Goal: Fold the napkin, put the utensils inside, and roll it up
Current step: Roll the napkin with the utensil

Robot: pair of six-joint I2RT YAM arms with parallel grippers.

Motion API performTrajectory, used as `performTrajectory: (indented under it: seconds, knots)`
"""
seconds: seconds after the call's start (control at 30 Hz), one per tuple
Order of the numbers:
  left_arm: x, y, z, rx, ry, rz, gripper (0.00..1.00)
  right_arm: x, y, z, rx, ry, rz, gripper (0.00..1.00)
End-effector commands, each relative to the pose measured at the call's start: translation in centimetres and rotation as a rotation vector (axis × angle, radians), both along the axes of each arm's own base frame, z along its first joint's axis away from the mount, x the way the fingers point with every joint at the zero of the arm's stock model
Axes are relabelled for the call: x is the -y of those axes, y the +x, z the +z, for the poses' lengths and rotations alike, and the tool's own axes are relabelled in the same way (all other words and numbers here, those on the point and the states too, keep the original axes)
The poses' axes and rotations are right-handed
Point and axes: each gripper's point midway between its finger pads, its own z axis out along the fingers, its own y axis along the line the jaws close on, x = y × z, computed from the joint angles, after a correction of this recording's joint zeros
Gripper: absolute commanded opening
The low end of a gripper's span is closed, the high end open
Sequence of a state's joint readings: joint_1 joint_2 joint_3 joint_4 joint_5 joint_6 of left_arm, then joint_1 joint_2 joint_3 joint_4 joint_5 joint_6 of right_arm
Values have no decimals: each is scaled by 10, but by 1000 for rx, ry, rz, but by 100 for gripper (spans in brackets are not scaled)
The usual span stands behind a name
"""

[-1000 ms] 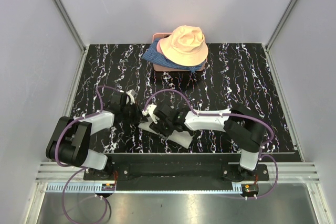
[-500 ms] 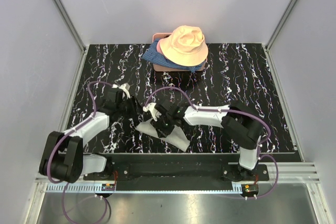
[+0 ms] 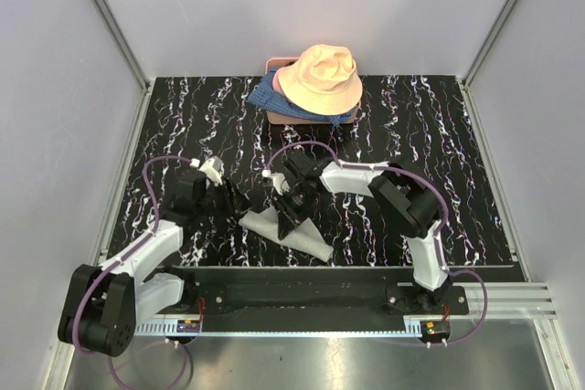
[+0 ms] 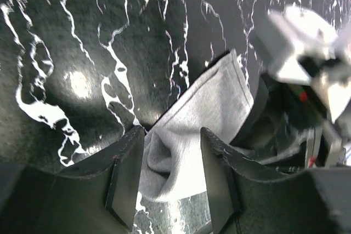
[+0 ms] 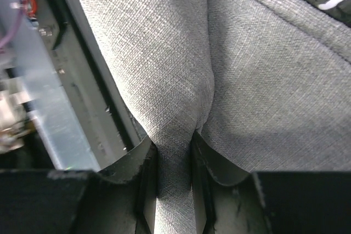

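1. The tabletop [image 3: 439,152] carries the napkin [image 4: 203,108] as a narrow grey bundle lying slantwise near the middle of its near edge. The bundle has barely shifted in the last second.
2. The left arm has lifted slightly and stays near the napkin.
3. The left pincer [image 4: 171,135] has gone from shut to open. Its fingers stand apart, with the napkin's end lying loose between them.
4. The right pincer [image 5: 174,152] has narrowed and now pinches a raised ridge of the cloth.
5. The hold seems to have passed from left to right, so the next fold or roll likely falls to the right arm.
6. No utensils are in view, and I cannot tell whether any are wrapped inside.
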State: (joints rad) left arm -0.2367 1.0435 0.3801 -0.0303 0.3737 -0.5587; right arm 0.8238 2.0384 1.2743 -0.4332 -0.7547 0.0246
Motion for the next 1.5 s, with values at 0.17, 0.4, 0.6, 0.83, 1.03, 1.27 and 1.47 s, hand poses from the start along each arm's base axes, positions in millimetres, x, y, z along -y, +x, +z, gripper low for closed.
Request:
performTrajectory:
  seconds: [0.17, 0.4, 0.6, 0.83, 1.03, 1.27, 1.47]
  knots:
    - [19, -3, 5, 63, -113, -81, 50, 0, -3, 3, -287, 74, 21, 32]
    - [24, -11, -5, 27, -145, -110, 51, -2, 8, -3, -334, 115, 22, 33]
    - [23, -13, -18, -16, -135, -98, 17, -4, 21, 2, -347, 140, -1, 36]
    - [11, -5, -28, -90, -55, -28, 0, -3, 39, 27, -257, 146, -43, 61]
    - [8, -3, -33, -144, -24, -15, 0, 3, 70, 64, 25, 101, -138, 73]
    - [10, 9, -30, -172, -19, -4, 0, 17, 82, 79, 439, 48, -236, 76]
    - [11, 13, -33, -234, -4, -17, 0, 0, 52, 72, 808, -29, -138, 77]
